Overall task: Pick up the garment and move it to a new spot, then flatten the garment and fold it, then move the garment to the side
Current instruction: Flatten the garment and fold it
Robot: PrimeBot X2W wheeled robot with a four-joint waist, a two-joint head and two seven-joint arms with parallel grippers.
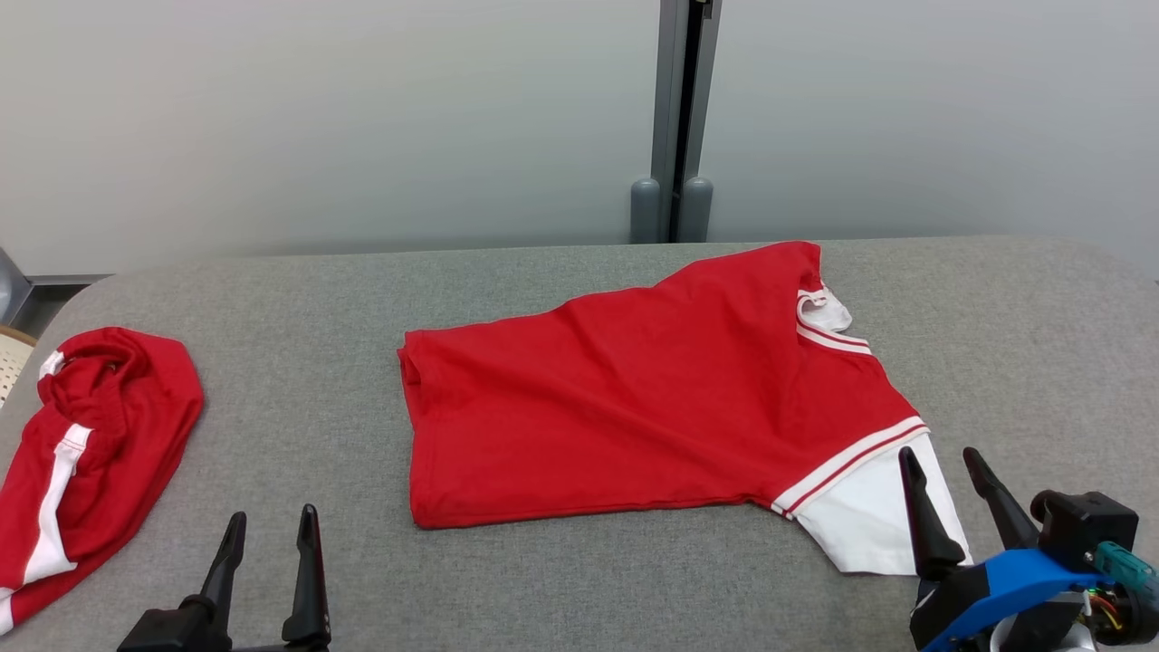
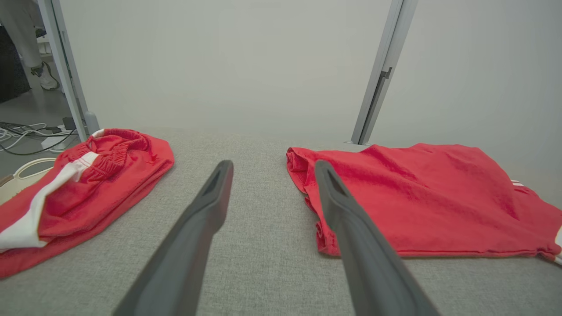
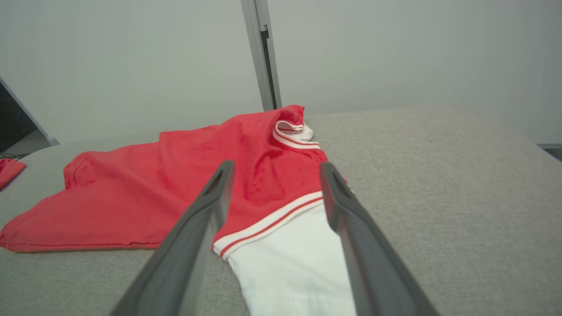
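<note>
Grey table [image 1: 579,281]: my right gripper [image 1: 938,453] gapes over the red T-shirt [image 1: 634,407], at its white sleeve [image 1: 860,525] (presumably for folding); left gripper [image 1: 273,514] gapes too.

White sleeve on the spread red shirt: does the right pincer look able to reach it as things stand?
Probably yes. The right pincer stands open right at the white sleeve, which lies flat on the grey table; nothing covers it or stands between them.

1. head view: high, facing forward and down across grey table [image 1: 299,299].
2. left wrist view: low over the table, facing back wall [image 2: 263,66].
3. right wrist view: low, close above white sleeve [image 3: 290,263].
4. all share red shirt [image 1: 634,398].
</note>
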